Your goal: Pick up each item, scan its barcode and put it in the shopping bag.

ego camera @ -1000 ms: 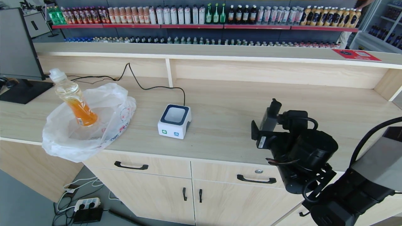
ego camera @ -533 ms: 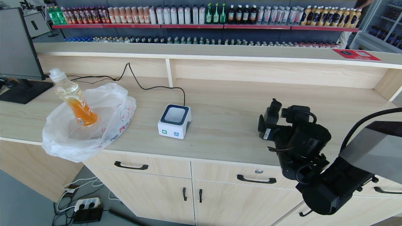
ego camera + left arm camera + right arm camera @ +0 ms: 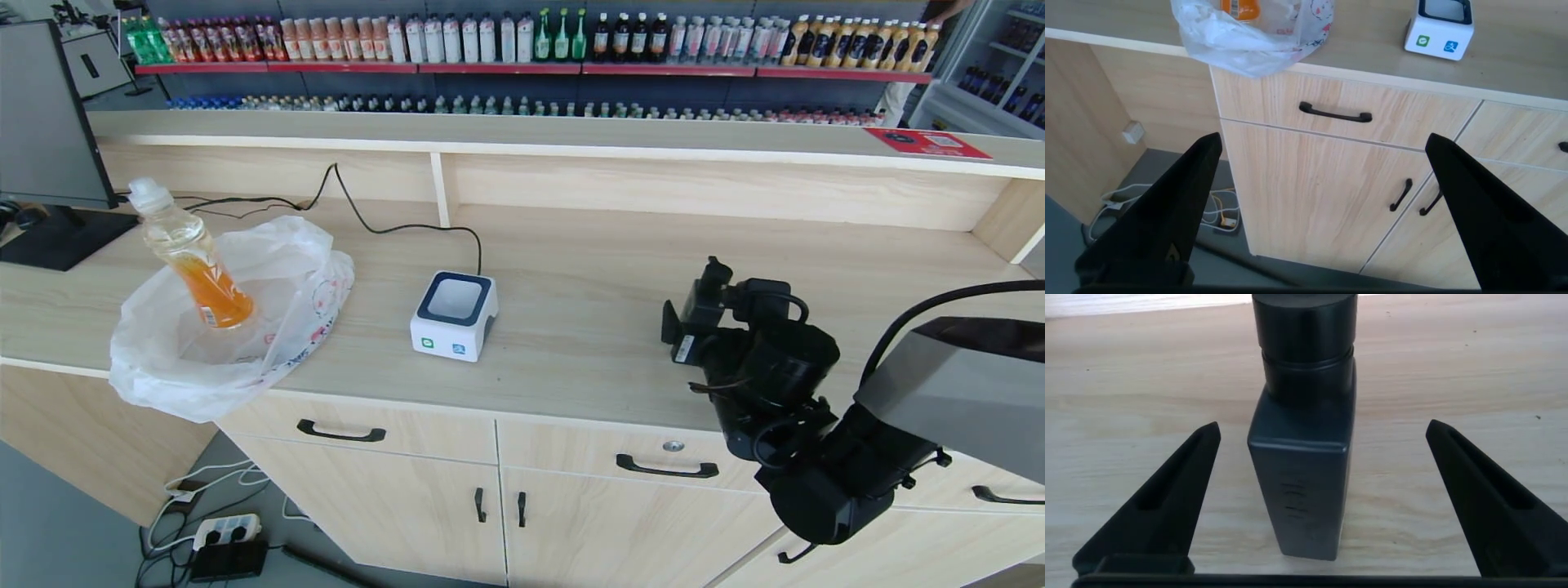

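The right tool is spread wide either side of the dark grey bottle, which stands upright on the table. I reckon an off-centre squeeze could topple it.

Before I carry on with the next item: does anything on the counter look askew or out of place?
The orange drink bottle leans at a tilt in the shopping bag, whose near side droops over the counter edge, so it might tip or slide. No spill shows. The scanner sits flat.
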